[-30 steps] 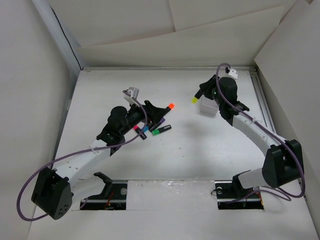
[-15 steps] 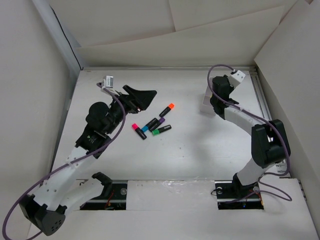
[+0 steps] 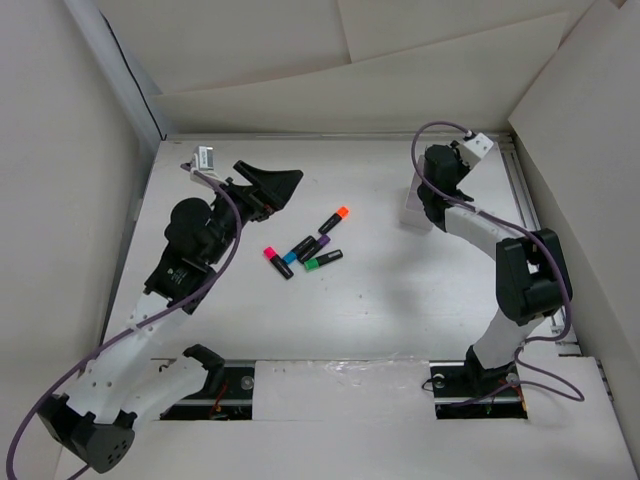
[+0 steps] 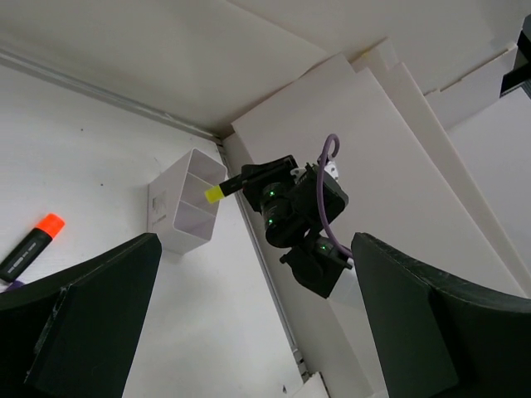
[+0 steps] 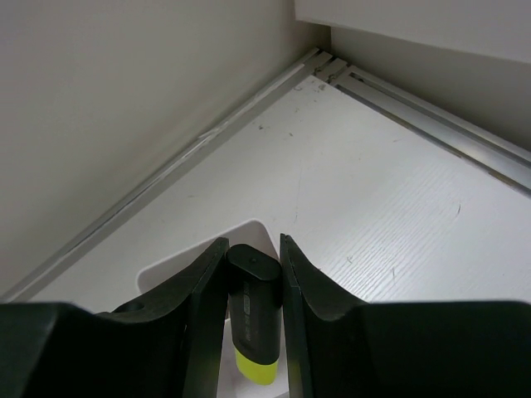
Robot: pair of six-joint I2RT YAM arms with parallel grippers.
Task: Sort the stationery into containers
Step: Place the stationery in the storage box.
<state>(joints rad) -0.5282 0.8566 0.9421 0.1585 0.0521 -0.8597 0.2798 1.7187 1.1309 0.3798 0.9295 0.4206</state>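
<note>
Yellow-ended marker (image 5: pixel 252 319) sits pinched in the right tool (image 5: pixel 250 249) (left tool (image 3: pixel 275 185) spread) above the organiser (image 4: pixel 178 211).

Loose markers (image 3: pixel 305 248) lay clustered mid-way across the table (image 3: pixel 400 300), nearer than and to the right of the raised left gripper (image 3: pixel 282 184). The organiser (image 3: pixel 411 213) stood at the far right, well apart from them. Directly over its open top hung the right gripper (image 5: pixel 253 249), with the held marker (image 5: pixel 251 319) between its fingers.

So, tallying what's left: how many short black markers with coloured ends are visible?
6. Five lie clustered mid-table: orange-ended, purple-ended, green-ended, blue-ended, pink-ended. The yellow-ended one is held in the right gripper at the white plastic organiser. Others may be hidden.
</note>
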